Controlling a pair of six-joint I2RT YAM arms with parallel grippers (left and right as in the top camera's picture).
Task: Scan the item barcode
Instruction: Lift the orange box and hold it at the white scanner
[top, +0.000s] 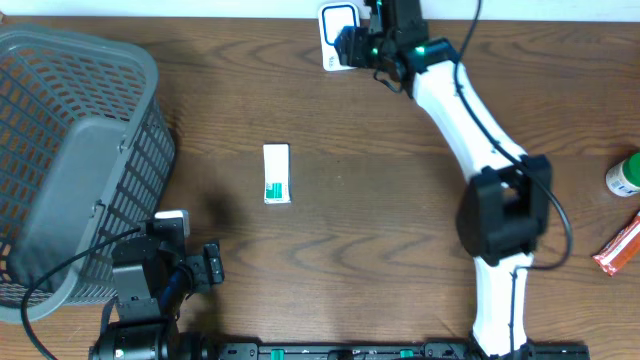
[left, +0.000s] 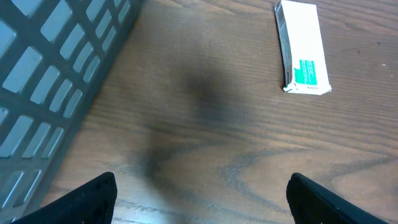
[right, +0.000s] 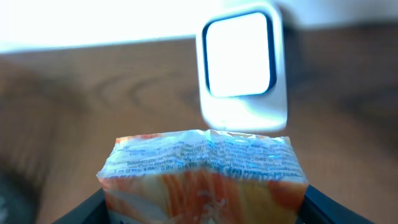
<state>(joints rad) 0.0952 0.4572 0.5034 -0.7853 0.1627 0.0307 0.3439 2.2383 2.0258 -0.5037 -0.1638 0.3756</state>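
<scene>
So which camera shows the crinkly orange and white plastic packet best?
The right wrist view: the crinkly orange and white plastic packet fills the foreground. Overhead, the right gripper hides it. The left wrist view misses it.

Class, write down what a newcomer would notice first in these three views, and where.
The right tool holds an orange-and-white crinkly plastic packet before a white scanner with a glowing window at the far edge. A grey plastic mesh basket fills the left side, and a white-and-green packet lies mid-scene.
</scene>
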